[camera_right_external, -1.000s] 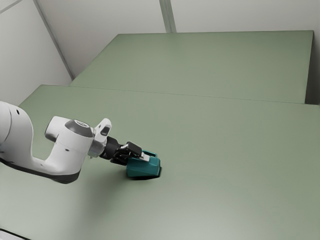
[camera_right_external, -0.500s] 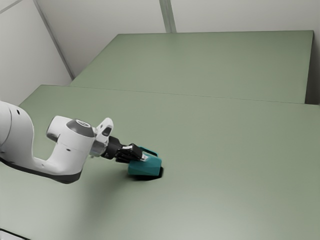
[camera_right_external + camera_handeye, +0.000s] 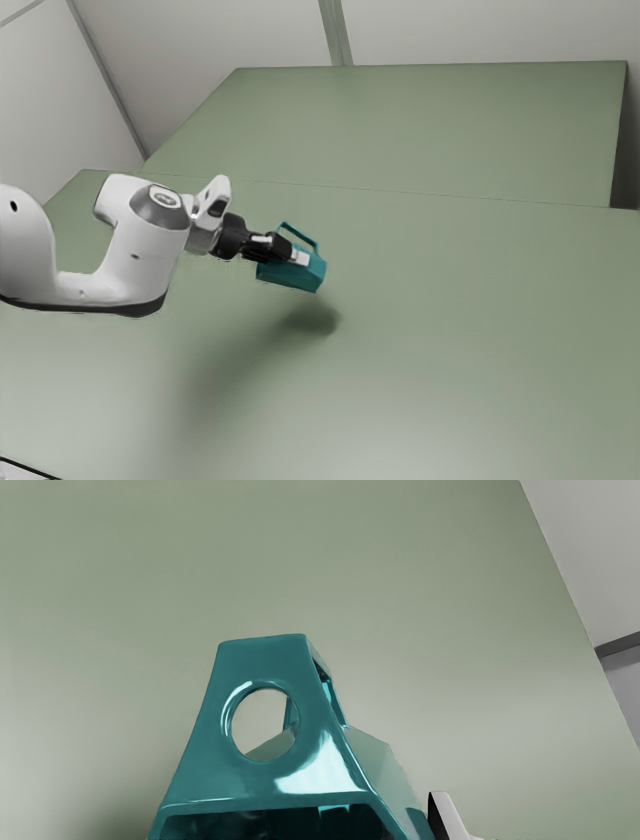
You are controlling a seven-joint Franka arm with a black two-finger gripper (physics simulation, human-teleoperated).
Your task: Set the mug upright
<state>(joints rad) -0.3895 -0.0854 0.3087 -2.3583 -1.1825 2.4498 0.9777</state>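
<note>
Currently, the black two-finger gripper (image 3: 298,262) is clamped on the teal, glossy, flat-sided mug (image 3: 290,274), which hangs above the matt green table (image 3: 450,320), clear of its shadow (image 3: 312,318). The mug lies tilted: its looped handle (image 3: 260,662) projects from the upper side, its open rim (image 3: 265,802) faces back toward the hand, and its closed base appears to point away from the arm and somewhat downward. In the wrist view, one pale-faced finger (image 3: 447,812) stands against the mug's wall. The step in hand is judged to be reorientation in the air, followed by placement. Pitch the hand so that the fingers point more steeply down; this should bring the base underneath and the rim uppermost. Complete the rotation while there is clearance, as a low turn could strike the base edge on the table. Apply steady clamping force, since the smooth walls may let the mug pivot between the fingers. Allow room for the handle, which should swing out to the side. Lower slowly, with the base level; release only once it bears flat, then withdraw straight up, so that neither finger drags the rim or hooks the handle.
</note>
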